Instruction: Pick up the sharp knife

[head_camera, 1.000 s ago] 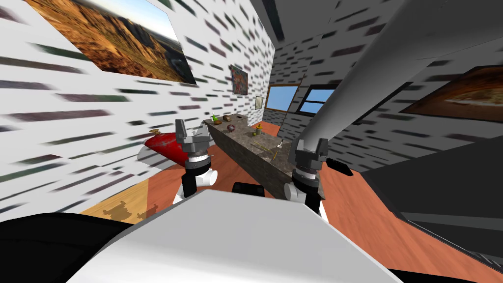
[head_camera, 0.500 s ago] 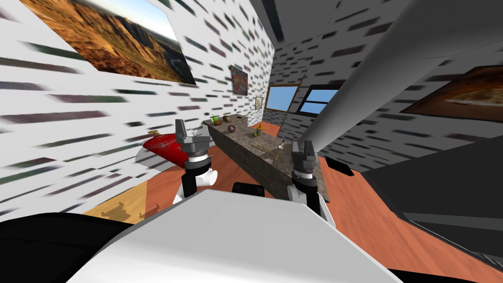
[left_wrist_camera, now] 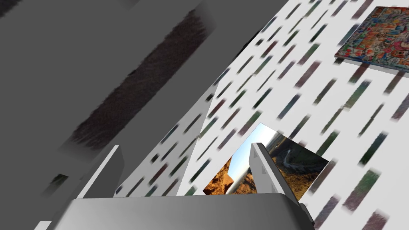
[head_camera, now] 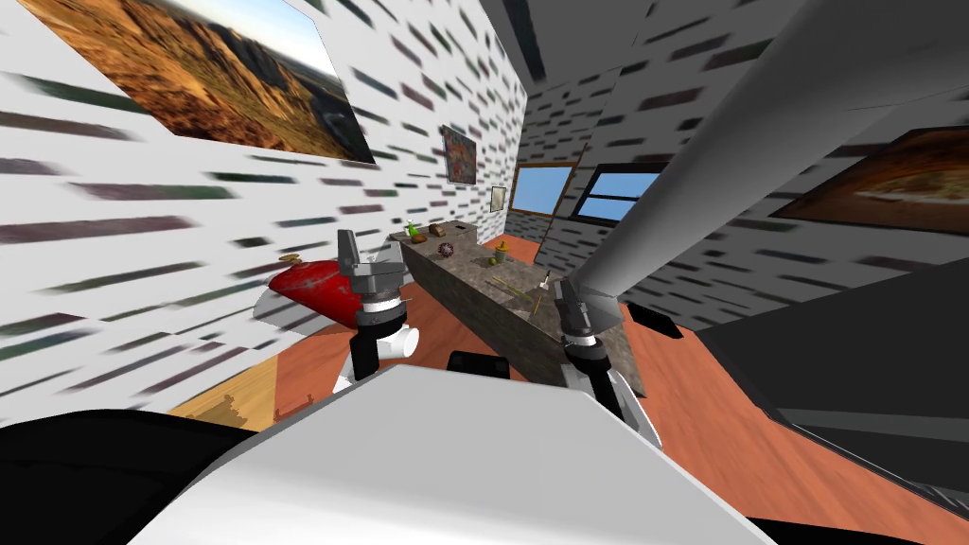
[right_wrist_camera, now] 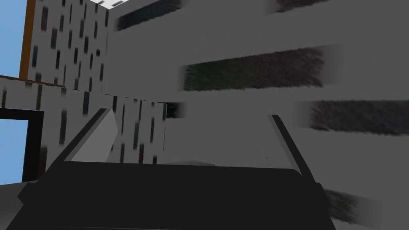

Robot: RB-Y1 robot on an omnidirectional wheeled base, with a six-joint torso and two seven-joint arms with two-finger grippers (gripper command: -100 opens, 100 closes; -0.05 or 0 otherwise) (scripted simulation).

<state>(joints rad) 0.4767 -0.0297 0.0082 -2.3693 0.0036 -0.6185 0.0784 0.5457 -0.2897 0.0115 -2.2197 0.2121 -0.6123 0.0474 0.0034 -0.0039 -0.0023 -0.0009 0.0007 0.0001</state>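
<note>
- Counter (head_camera: 473, 295): long, with a mottled stone-like top, running away from me between the two arms.
- On the counter, far end to near: green bottle (head_camera: 412, 227), brown lump (head_camera: 437, 228), dark round thing (head_camera: 445, 248), small pot (head_camera: 491, 256), thin yellow sticks (head_camera: 511, 284).
- Knife (head_camera: 545, 278): small pale thing on the counter towards its near end, just past the sticks. It is just beyond the right gripper and not touching it. It is too small to tell which way the blade points.
- Red thing (head_camera: 312, 284): by the wall, behind the left gripper, well apart from the knife.
- Right gripper (head_camera: 574, 295) (right_wrist_camera: 191, 135): over the counter's near end, fingers spread wide, nothing between them.
- Left gripper (head_camera: 374, 254) (left_wrist_camera: 185, 167): raised left of the counter, fingers parted, empty.
</note>
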